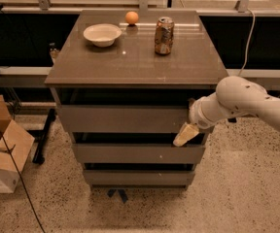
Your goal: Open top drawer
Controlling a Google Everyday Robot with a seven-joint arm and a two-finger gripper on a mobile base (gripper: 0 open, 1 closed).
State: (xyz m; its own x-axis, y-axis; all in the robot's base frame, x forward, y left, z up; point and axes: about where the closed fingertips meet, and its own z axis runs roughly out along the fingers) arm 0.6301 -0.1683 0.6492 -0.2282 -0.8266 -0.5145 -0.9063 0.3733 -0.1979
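The top drawer (pixel 125 119) is the widest grey-brown front, directly under the tabletop (pixel 135 62), with a dark gap above it. My gripper (pixel 185 134) is at the drawer's right end, its tan tip at the lower right corner of the front, over the gap above the middle drawer (pixel 130 153). My white arm (pixel 242 103) reaches in from the right. The smallest drawer front (pixel 137 177) sits at the bottom.
On the tabletop stand a white bowl (pixel 102 34), an orange ball (pixel 131 17) and a dented can (pixel 164 29). Cardboard boxes (pixel 1 152) lie on the floor at the left. A light grey rail and dark panels run behind the cabinet.
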